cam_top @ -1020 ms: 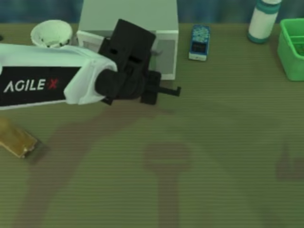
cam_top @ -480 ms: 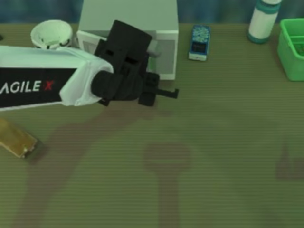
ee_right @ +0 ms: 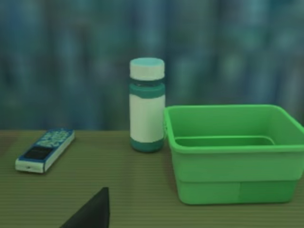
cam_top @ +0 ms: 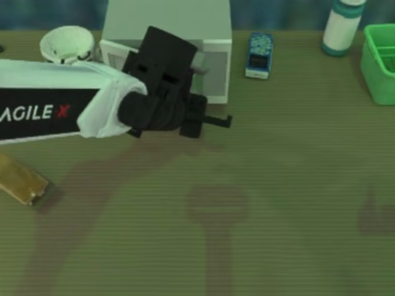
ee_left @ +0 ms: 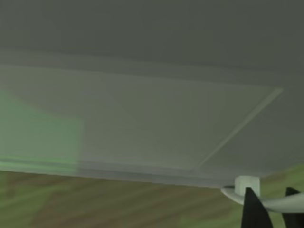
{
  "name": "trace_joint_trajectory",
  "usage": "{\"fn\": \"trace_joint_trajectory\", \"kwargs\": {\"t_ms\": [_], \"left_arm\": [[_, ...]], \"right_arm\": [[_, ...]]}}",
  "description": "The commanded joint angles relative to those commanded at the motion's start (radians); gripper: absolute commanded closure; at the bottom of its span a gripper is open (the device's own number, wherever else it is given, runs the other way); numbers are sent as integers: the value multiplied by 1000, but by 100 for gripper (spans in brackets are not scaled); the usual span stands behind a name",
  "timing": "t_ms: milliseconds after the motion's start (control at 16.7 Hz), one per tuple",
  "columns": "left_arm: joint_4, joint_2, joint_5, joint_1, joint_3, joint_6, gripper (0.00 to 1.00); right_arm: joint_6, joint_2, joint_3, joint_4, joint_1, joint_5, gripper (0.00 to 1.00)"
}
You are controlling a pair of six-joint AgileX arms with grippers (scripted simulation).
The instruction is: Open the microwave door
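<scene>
Microwave [cam_top: 179, 21]: at the far edge of the worktop [cam_top: 278, 185], left of centre in the top view, front facing the near side.
Door [ee_left: 142, 128]: its grey window fills the left wrist view; the pale bar handle [ee_left: 251, 194] sits at one edge, on a small white mount.
Left hand [ee_left: 270, 209]: in front of the door, two dark fingertips [ee_left: 251, 211] set narrowly to either side of the handle bar; whether they press on it I cannot tell.
Left arm [cam_top: 55, 105]: reaches in from the left, across the microwave's front.
Right arm: outside the top view; only a dark corner shows in its own wrist view.
Others: bowl [cam_top: 66, 43] left of the microwave; remote [cam_top: 259, 54], bottle [cam_top: 342, 24], green bin [cam_top: 379, 61] to its right; wooden block [cam_top: 21, 179] at the left edge.
</scene>
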Motion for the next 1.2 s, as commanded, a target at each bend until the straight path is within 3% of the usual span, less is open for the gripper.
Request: {"fn": "trace_joint_trajectory", "kwargs": {"t_ms": [660, 1200], "left_arm": [[0, 0, 0, 0, 0, 0, 100], [13, -23, 32, 12, -31, 38, 100]], "right_arm": [[0, 0, 0, 0, 0, 0, 0], [0, 0, 0, 0, 0, 0, 0]]}}
